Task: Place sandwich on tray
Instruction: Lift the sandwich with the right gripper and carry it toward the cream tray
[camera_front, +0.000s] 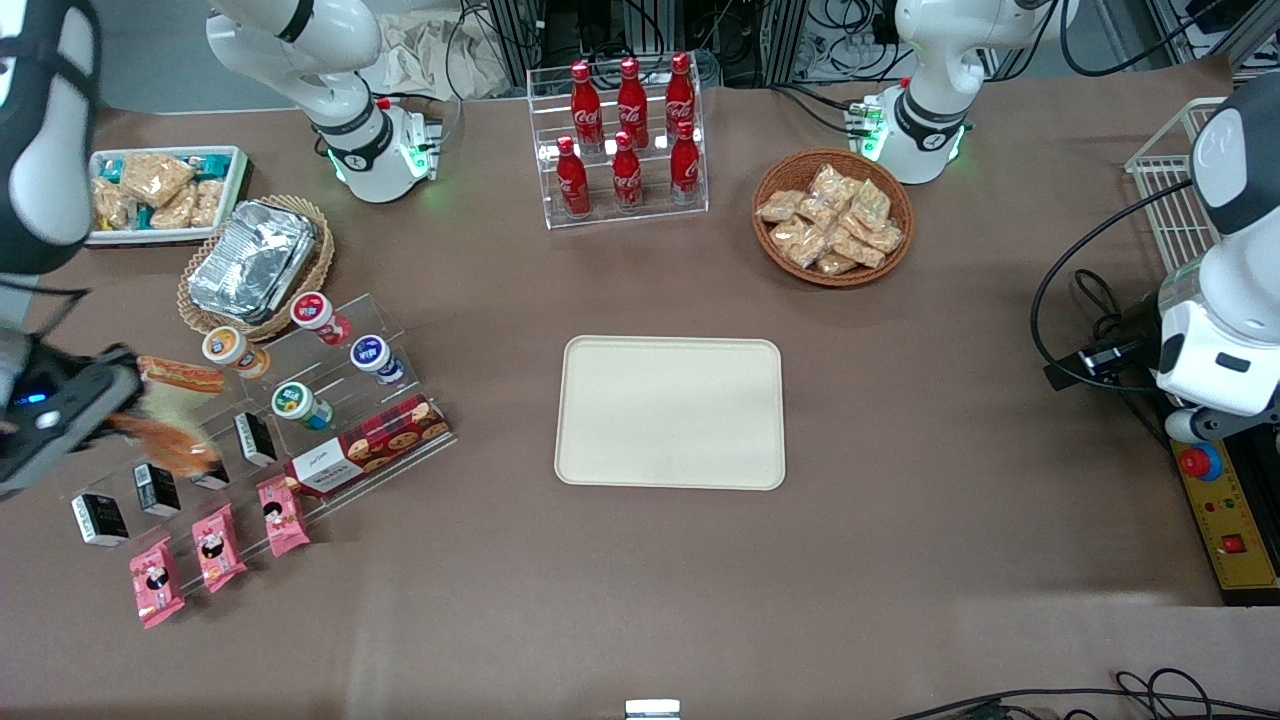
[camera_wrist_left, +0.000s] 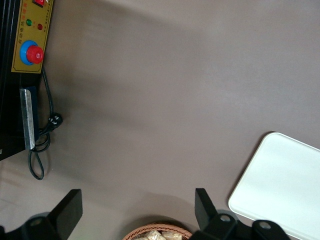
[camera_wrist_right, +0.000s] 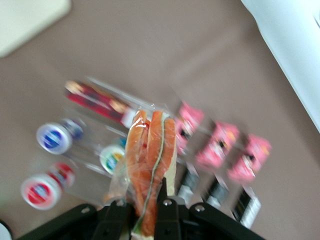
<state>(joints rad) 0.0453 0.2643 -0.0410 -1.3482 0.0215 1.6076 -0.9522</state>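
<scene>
The gripper (camera_wrist_right: 142, 202) clasps the sandwich (camera_wrist_right: 150, 170), a plastic-wrapped wedge with orange layers and a thin green line, above the snack display.

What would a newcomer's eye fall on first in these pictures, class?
The large cream-beige rectangular tray lies bare at mid-table. Toward the working arm's end, the gripper is shut on the triangular wedge sandwich with orange filling, above a clear stepped display rack of snacks. Six red cola bottles stand farther from the camera than the tray.
</scene>
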